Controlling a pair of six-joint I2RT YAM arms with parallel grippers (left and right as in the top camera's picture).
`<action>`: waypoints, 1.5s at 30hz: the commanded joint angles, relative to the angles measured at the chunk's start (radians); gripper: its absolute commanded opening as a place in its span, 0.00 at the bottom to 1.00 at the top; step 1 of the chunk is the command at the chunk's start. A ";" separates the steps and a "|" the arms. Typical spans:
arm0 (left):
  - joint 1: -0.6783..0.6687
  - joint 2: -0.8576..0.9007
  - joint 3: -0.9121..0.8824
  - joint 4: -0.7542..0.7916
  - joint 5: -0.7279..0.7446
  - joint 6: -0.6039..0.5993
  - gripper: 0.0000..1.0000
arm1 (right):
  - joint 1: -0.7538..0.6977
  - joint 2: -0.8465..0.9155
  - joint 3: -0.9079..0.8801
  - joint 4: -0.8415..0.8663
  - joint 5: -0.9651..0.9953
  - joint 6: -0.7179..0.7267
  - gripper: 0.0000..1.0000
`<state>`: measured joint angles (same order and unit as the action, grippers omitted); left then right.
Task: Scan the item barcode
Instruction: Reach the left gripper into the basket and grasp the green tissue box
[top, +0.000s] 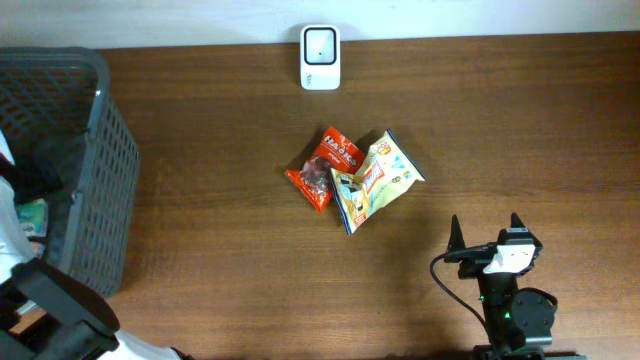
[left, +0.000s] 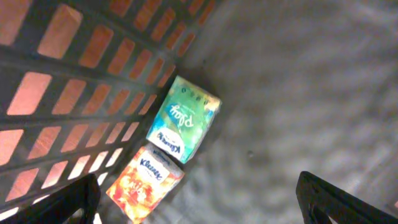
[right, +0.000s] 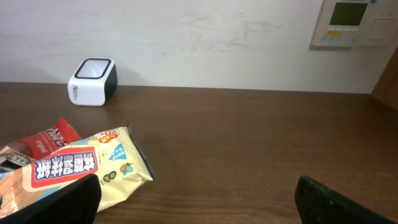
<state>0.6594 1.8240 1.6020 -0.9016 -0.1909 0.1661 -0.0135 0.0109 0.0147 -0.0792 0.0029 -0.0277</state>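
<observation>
bare table (top: 520, 130) around snack bags (top: 370, 182), basket (top: 105, 180) far left

Mock retail checkout: barcode scanner (top: 320, 57) at far edge of wooden table (top: 500, 120), snack packets (top: 375, 180) centre, mesh basket (top: 100, 150) left.

Two snack bags (top: 322, 168) (top: 374, 180), one scanner (top: 320, 57), one basket (top: 104, 180)

right pincer (top: 485, 224): black | wrist block (top: 512, 256): white | cable (top: 439, 274): black; looped | base light (top: 507, 315): green
</observation>
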 joint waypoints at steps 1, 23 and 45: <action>-0.003 0.010 -0.012 -0.020 -0.018 0.022 0.98 | -0.006 -0.008 -0.009 -0.003 0.009 -0.002 0.99; -0.028 0.009 -0.157 0.168 0.034 0.120 0.95 | -0.006 -0.008 -0.009 -0.002 0.009 -0.002 0.99; -0.026 0.190 -0.166 0.240 -0.132 0.172 0.72 | -0.006 -0.008 -0.009 -0.002 0.009 -0.002 0.98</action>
<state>0.6312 1.9923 1.4414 -0.6716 -0.2745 0.3336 -0.0135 0.0109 0.0147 -0.0788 0.0029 -0.0277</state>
